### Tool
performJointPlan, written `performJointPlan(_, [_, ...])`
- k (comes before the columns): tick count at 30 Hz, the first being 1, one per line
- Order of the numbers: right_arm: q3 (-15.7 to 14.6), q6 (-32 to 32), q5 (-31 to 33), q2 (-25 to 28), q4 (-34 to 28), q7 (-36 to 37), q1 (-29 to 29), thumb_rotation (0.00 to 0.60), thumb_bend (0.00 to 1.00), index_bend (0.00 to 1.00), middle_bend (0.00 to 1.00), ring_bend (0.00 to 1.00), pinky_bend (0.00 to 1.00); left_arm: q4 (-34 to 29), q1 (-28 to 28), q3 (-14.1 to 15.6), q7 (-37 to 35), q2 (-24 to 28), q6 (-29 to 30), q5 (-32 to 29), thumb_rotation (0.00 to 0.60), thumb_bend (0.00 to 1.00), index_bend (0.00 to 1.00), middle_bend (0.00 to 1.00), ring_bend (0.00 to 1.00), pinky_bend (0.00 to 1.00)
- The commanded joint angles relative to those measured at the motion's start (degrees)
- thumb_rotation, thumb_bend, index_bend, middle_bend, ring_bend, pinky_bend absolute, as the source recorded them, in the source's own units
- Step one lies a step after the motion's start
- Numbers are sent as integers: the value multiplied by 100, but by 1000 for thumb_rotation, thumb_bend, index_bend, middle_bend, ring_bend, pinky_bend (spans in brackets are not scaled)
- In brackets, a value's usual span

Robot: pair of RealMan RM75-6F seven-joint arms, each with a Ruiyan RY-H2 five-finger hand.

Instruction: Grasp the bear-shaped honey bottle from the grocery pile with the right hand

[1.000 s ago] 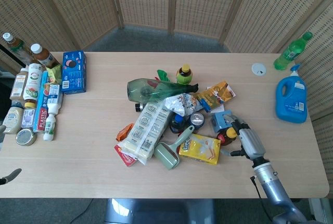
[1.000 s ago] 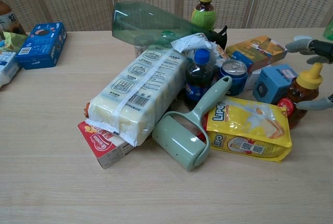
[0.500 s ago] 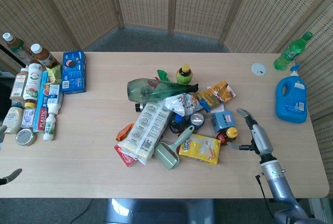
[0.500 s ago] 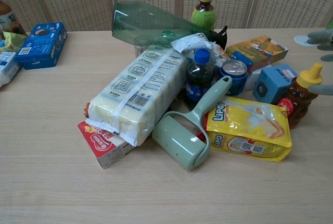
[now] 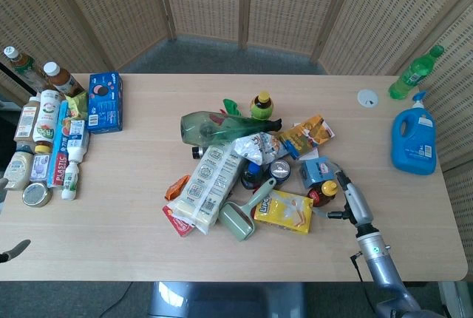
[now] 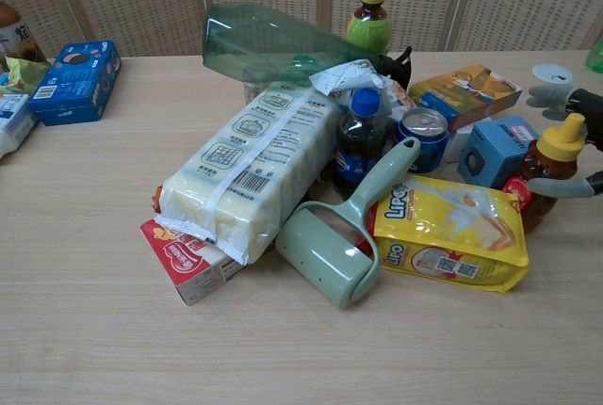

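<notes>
Amber bear-shaped honey bottle with yellow cap [image 6: 548, 171] stands at right edge of the pile, lower right of head view. Grey right hand [image 5: 349, 201] sits just beside it, fingers spread, holding nothing. Judged: approach done; closing and lift remain.
</notes>
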Motion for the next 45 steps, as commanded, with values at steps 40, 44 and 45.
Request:
performJointPlan(40, [451, 1030, 153, -1241, 1506, 160, -80, 600, 0, 636, 949, 696, 978, -24, -85, 12, -47, 0, -198, -49, 600, 0, 38, 0, 0, 0])
performJointPlan(44, [573, 1255, 99, -919, 915, -90, -61, 600, 0, 636, 950, 696, 979, -33, -80, 33, -112, 25, -189, -1, 600, 0, 39, 0, 0, 0])
performJointPlan(45, [604, 1296, 90, -836, 754, -160, -56, 600, 0, 636, 949, 696, 978, -34, -77, 39, -135, 33, -182, 15, 600, 0, 38, 0, 0, 0])
